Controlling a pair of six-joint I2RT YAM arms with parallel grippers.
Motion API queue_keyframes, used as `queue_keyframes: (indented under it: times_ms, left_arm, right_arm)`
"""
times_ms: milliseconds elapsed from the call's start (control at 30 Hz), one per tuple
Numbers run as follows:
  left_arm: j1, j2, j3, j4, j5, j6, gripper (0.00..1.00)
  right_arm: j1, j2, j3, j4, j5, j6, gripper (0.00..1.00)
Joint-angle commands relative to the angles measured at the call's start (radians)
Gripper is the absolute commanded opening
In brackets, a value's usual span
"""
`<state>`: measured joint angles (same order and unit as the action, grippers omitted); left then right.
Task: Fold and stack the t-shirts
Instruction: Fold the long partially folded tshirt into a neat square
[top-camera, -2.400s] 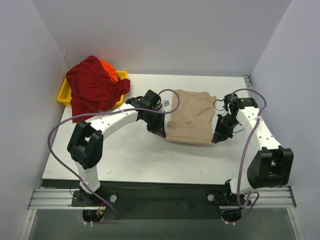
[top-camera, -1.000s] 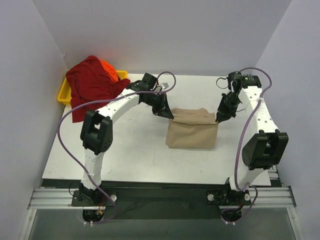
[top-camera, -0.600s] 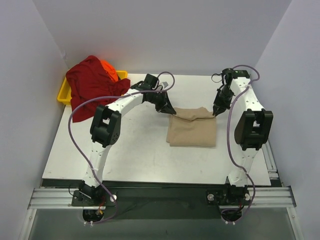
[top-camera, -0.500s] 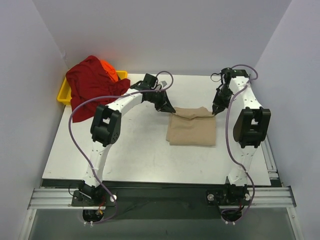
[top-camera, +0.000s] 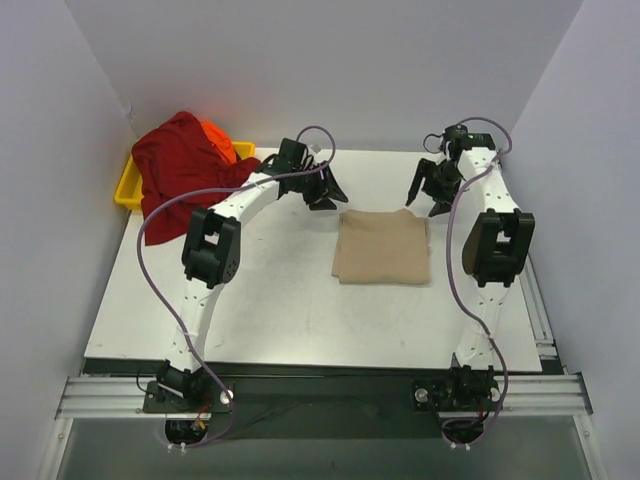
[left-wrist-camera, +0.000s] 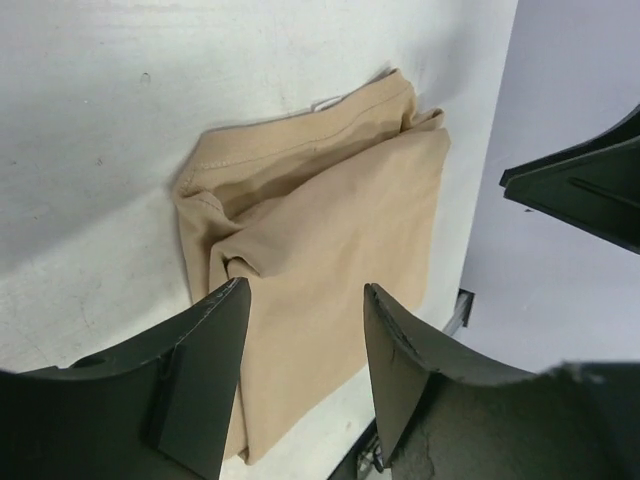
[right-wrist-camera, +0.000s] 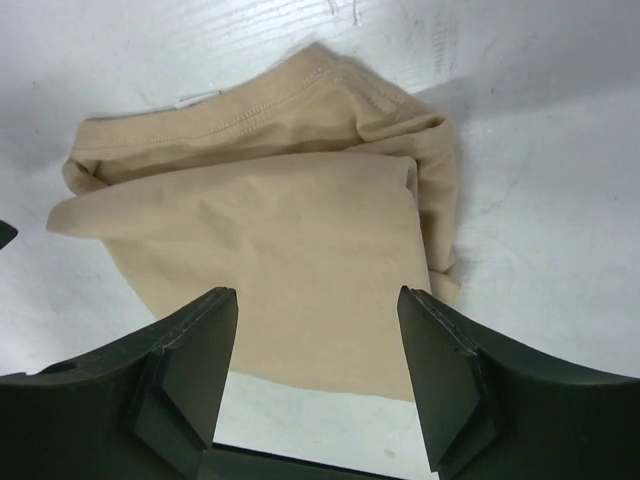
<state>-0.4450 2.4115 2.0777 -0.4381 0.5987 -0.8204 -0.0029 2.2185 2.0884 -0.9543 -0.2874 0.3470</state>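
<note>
Tan shirt (top-camera: 383, 246) folded, lying flat mid-surface (top-camera: 250, 300). L & R jaws both spread, empty, hovering just past its far edge. Risks: far corners bunched and layers uneven, so fold may creep open or next shirt stacks crooked. Red shirt (top-camera: 185, 175) drapes over tray (top-camera: 127, 192), orange shirt (top-camera: 218, 138) tucked behind. Grabbing red could drag orange or tip tray.

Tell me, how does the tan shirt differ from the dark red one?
The tan shirt is folded into a flat rectangle; the dark red shirt is a crumpled heap. The tan shirt lies on the table; the dark red shirt drapes over the yellow tray at the far left. Both are soft cloth.
</note>
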Motion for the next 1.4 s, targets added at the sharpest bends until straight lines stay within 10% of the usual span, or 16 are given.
queue_keyframes:
  times_ms: [0,567,1367]
  left_arm:
    - [-0.027,-0.06,-0.01,-0.005,-0.046,0.096,0.59]
    - [-0.147,-0.215,-0.367,-0.053,-0.148,0.21,0.59]
    - [-0.156,-0.173,-0.455,0.102,-0.016,0.147,0.07]
  right_arm:
    - [-0.037,-0.12,-0.106,0.037,-0.096,-0.048,0.66]
    - [-0.127,-0.437,-0.835,0.347,-0.26,-0.075,0.69]
    - [-0.132,-0.234,-0.831,0.486,-0.308,-0.059,0.67]
